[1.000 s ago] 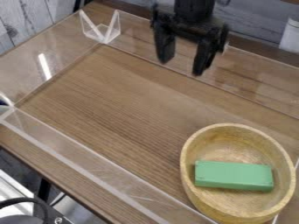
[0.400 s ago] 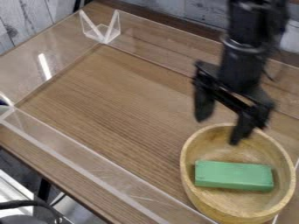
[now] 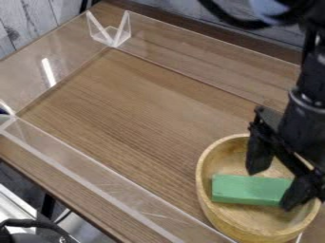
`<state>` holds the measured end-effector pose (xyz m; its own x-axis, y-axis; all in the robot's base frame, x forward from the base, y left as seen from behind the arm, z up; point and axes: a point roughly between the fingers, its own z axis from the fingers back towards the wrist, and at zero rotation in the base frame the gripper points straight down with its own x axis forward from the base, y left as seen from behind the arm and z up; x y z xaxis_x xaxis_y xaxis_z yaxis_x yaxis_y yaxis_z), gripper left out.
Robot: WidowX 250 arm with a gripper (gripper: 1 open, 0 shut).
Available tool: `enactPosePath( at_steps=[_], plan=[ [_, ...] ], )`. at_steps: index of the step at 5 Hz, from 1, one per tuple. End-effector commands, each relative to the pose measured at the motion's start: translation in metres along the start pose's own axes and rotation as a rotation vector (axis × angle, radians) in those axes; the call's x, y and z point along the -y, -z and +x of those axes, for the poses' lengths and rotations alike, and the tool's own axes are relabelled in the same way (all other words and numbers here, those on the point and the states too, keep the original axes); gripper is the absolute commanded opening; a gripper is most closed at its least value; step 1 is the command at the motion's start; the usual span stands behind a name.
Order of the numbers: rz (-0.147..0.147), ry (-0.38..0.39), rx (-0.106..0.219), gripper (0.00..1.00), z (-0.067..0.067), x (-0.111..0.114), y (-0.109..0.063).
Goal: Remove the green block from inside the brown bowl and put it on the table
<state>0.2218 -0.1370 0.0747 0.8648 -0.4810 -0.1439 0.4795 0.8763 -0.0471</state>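
Observation:
The green block [image 3: 246, 191] lies flat inside the brown bowl [image 3: 223, 214] at the lower right of the table [image 3: 140, 104]. My black gripper [image 3: 282, 177] points down over the bowl, open, with one finger [image 3: 260, 152] at the block's far edge and the other finger [image 3: 302, 188] at the block's right end, covering it. I cannot tell whether the fingers touch the block. Nothing is held.
Low clear acrylic walls [image 3: 76, 166] run along the table's edges, with a clear corner piece [image 3: 112, 28] at the back left. The bowl sits close to the front right wall.
The gripper has travelled from the back of the table toward the front right and sunk down over the bowl, rolling at the wrist. The block and bowl have not moved.

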Motion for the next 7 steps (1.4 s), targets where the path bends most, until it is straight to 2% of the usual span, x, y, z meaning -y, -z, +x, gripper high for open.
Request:
enactPosePath(
  at_steps=[1,2,4,7],
  plan=[
    [-0.001,-0.011,0.053,1.0,-0.002,-0.009,-0.013],
    [0.012,-0.027,0.089,1.0,-0.006,-0.016,-0.024],
    [0.029,-0.003,0.131,1.0,-0.015,-0.023,-0.027],
    [0.022,0.048,0.156,1.0,-0.016,-0.019,-0.023]
  ],
)
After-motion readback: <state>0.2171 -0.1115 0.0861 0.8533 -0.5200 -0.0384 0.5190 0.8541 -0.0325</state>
